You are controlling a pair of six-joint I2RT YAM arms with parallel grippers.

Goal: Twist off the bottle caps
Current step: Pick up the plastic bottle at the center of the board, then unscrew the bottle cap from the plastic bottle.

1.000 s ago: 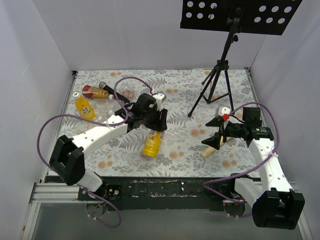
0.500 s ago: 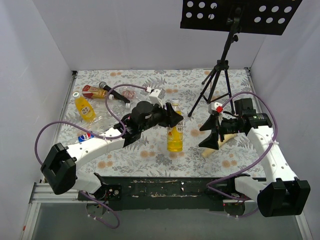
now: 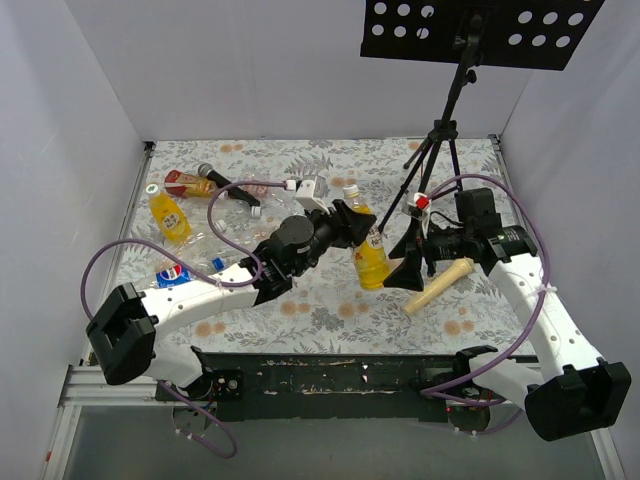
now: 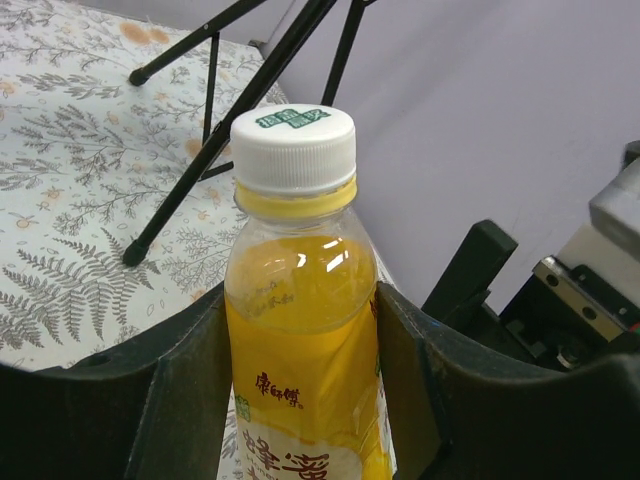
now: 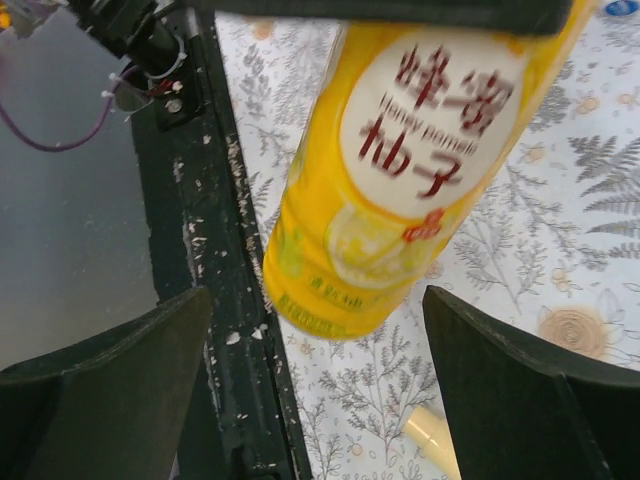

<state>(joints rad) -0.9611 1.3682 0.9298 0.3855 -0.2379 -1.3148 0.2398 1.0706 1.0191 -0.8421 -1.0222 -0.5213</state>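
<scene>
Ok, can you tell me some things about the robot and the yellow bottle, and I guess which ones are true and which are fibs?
1. The left gripper is holding the yellow bottle. True.
2. The bottle's white cap is already off. False: it still sits on the neck.
3. The right gripper is squeezing the bottle. False: its fingers stand wide apart, one on each side of the bottle's lower end, not touching it.
4. A tan cone-shaped stick lies on the table near the right arm. True.
5. The held bottle is lying flat on the table. False: it is lifted off the table, tilted, cap end up.
</scene>
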